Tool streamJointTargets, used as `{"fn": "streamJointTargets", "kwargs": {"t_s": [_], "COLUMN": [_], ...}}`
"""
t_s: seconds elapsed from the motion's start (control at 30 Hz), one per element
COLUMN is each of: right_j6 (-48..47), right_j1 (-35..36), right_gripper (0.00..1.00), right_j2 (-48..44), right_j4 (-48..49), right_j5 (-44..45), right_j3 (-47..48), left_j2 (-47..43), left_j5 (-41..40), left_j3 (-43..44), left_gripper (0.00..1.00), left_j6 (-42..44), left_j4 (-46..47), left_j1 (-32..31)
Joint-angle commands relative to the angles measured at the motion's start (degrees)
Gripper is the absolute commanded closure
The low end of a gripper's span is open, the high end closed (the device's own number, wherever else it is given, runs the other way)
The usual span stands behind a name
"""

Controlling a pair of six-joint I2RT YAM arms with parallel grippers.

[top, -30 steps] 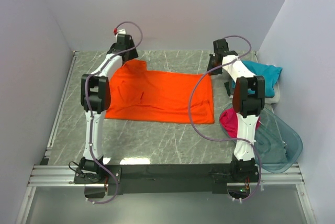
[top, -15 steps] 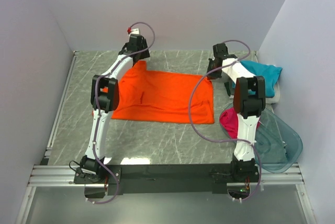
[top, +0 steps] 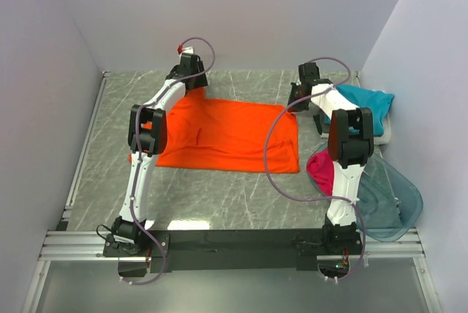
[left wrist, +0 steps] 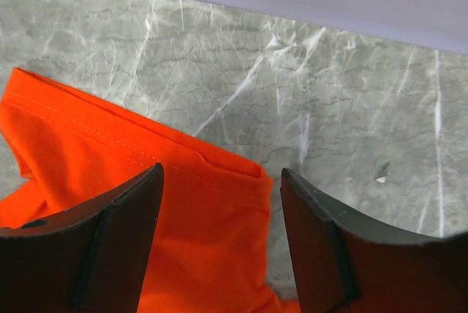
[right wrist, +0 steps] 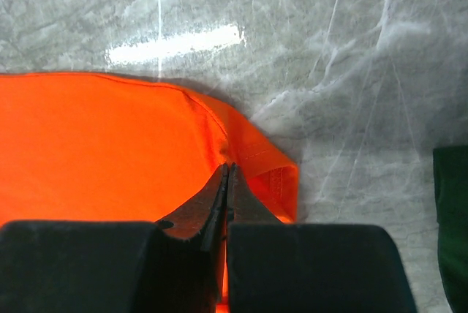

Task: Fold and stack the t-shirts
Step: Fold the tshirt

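Observation:
A bright orange t-shirt (top: 227,134) lies spread flat in the middle of the table. My left gripper (top: 191,77) hovers open over its far left corner; in the left wrist view the cloth's hemmed corner (left wrist: 219,181) lies between the spread fingers, and the left gripper (left wrist: 221,181) touches nothing. My right gripper (top: 298,101) is at the far right corner. In the right wrist view the right gripper (right wrist: 227,168) is shut, pinching a pucker of the orange t-shirt (right wrist: 110,145). A teal t-shirt (top: 365,101) and a magenta-pink t-shirt (top: 319,168) lie at the right.
A clear bluish plastic tub (top: 395,196) lies at the near right, with the pink shirt inside it. The back wall runs close behind both grippers. Bare marbled tabletop (top: 110,152) lies left of the orange shirt and in front of it.
My left gripper has moved to the right along the back edge and now stands over the orange shirt's far left corner. The right gripper has stayed shut and almost still.

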Motion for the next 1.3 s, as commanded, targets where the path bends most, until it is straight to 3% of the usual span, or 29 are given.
{"fn": "streamJointTargets", "kwargs": {"t_s": [0.0, 0.27, 0.37, 0.4, 0.57, 0.6, 0.9, 1.1, 1.27], "right_j6": [0.2, 0.2, 0.2, 0.2, 0.1, 0.1, -0.9, -1.8, -1.9], "right_j1": [0.0, 0.0, 0.0, 0.0, 0.0, 0.0, 0.1, 0.7, 1.5], "right_gripper": [1.0, 1.0, 1.0, 1.0, 1.0, 1.0, 1.0, 1.0, 1.0], "right_j2": [-4.4, -6.7, -7.7, -7.8, -8.4, -8.5, -12.9, -17.6, -19.4], "right_j4": [2.0, 3.1, 3.6, 3.7, 3.8, 3.9, 5.7, 6.4, 6.6], "right_j5": [-0.9, -1.8, -1.8, -1.9, -2.2, -2.2, -3.3, -3.7, -3.6], "right_j3": [-0.7, -2.8, -3.9, -4.1, -4.7, -4.8, -8.1, -13.9, -17.7], "left_j2": [1.4, 2.8, 3.0, 2.9, 2.2, 1.8, -13.2, -26.8, -34.3], "left_j5": [-0.2, 0.2, 0.0, 0.0, 0.2, 0.0, -4.2, -6.8, -8.1], "left_j3": [2.9, 3.4, 3.2, 3.0, 1.2, 0.7, -16.2, -34.4, -44.6], "left_gripper": [0.29, 0.32, 0.46, 0.57, 0.88, 1.0, 1.0, 1.0, 1.0], "left_j6": [0.5, 0.4, 1.0, 1.1, 1.3, 1.0, -1.3, -4.3, -6.7], "left_j4": [0.0, 0.2, 0.3, 0.4, 1.1, 1.3, 13.0, 22.7, 27.1], "left_j1": [-0.2, -0.2, -0.2, -0.2, 0.2, 0.2, 0.9, 0.9, 0.9]}}
